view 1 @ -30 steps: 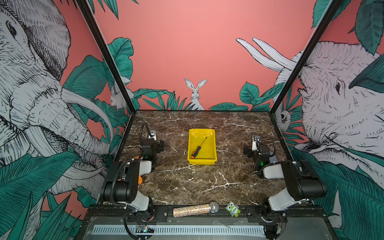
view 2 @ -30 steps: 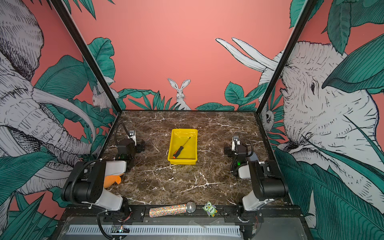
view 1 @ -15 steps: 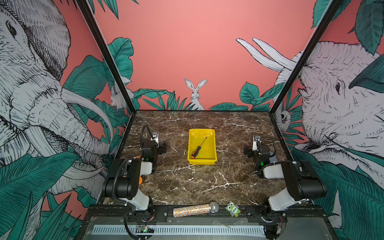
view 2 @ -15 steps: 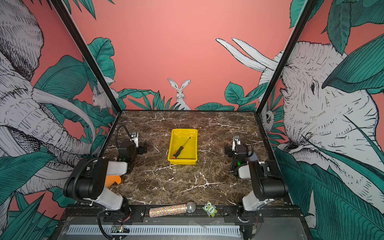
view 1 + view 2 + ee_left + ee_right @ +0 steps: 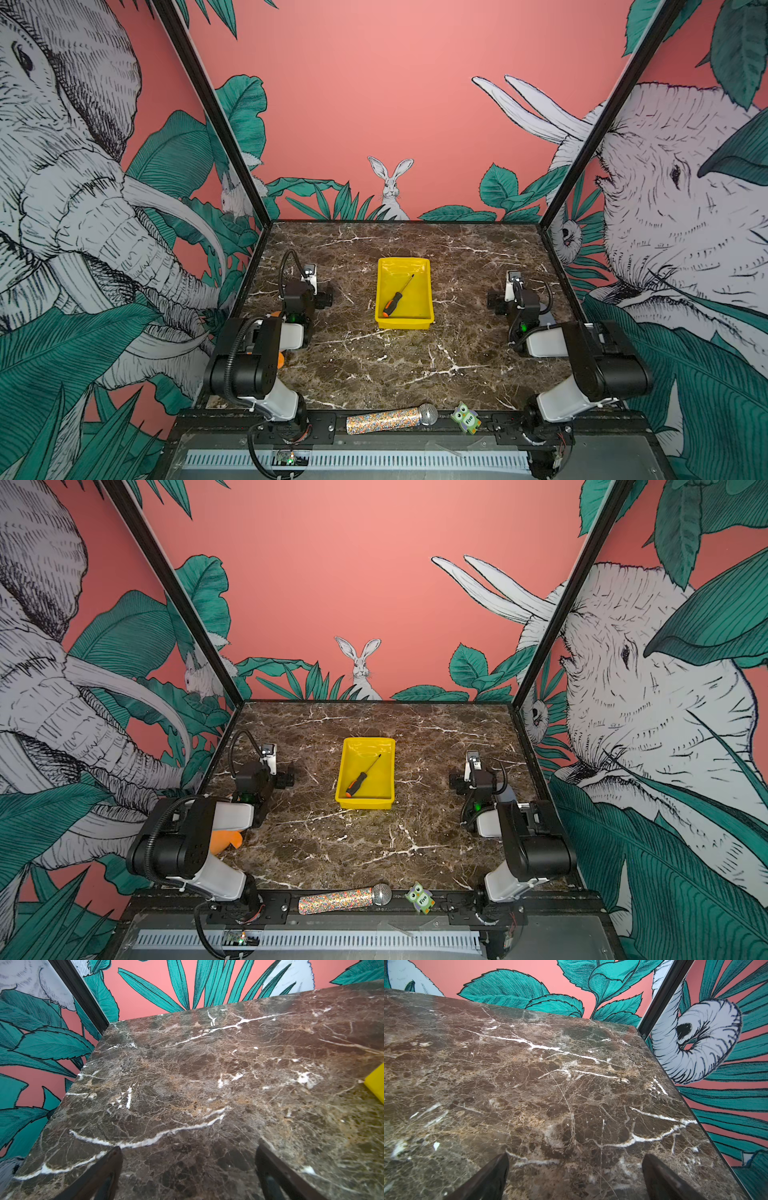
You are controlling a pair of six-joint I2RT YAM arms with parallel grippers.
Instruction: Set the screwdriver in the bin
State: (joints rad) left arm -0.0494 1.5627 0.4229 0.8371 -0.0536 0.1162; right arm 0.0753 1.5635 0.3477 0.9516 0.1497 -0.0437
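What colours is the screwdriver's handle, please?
Black with an orange end; the screwdriver lies in the yellow bin, clearest in a top view.

Tabletop (image 5: 374, 365): brown marble-look slab, white-veined, smooth with a soft sheen. Bin (image 5: 420, 299), centre: glossy yellow plastic. Screwdriver (image 5: 395, 301) lying in it: thin dark metal shaft, black-and-orange handle. Microphone (image 5: 386, 420), at 6 o'clock: glitter-speckled body, silvery mesh head.
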